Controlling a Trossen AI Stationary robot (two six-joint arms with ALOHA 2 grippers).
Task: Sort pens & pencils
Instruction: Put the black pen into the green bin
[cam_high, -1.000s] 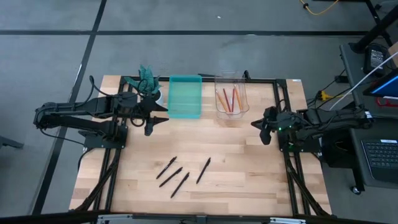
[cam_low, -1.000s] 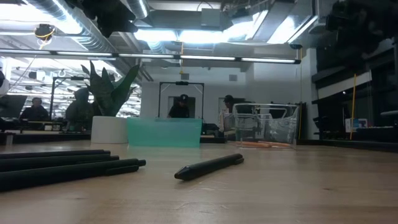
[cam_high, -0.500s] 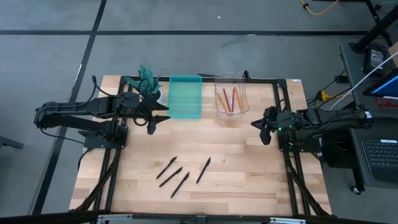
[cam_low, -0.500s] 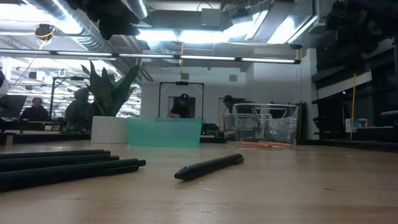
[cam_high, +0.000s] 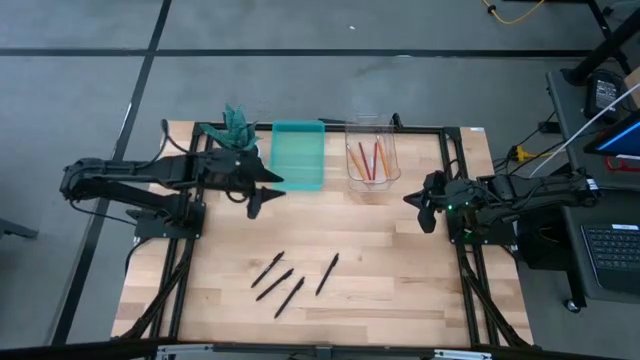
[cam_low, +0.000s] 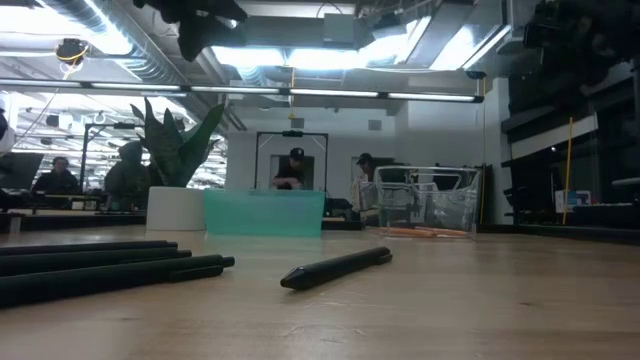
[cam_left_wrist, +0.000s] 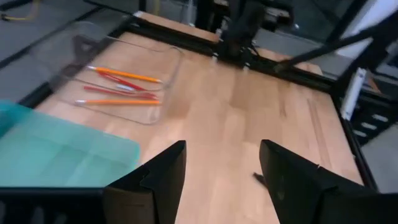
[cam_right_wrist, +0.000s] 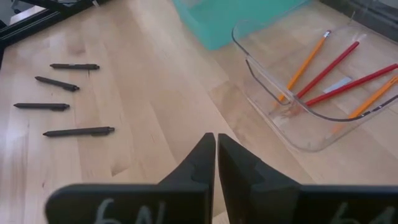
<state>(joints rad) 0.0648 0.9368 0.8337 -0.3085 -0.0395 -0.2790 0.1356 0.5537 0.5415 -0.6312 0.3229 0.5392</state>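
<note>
Several black pens (cam_high: 290, 280) lie flat on the wood near the table's near edge; they also show in the right wrist view (cam_right_wrist: 62, 99) and the low view (cam_low: 335, 268). Orange and red pencils (cam_high: 369, 160) lie inside a clear tray (cam_high: 388, 172) at the far edge, and they show in both wrist views (cam_left_wrist: 118, 87) (cam_right_wrist: 336, 71). My left gripper (cam_high: 262, 190) hangs open in the air beside the teal tray (cam_high: 298, 155), its fingers spread (cam_left_wrist: 221, 180). My right gripper (cam_high: 415, 205) is shut and empty (cam_right_wrist: 216, 155), near the table's right edge.
A potted plant (cam_high: 238, 125) stands at the far edge, left of the teal tray. A black frame rail (cam_high: 440, 128) runs round the far and side edges. Bare wood lies between the trays and the pens. People sit in the room beyond (cam_low: 292, 170).
My left gripper has moved a little toward the table's right, along the near side of the teal tray, staying open and off the table. The pens, the pencils and my right arm have kept still.
</note>
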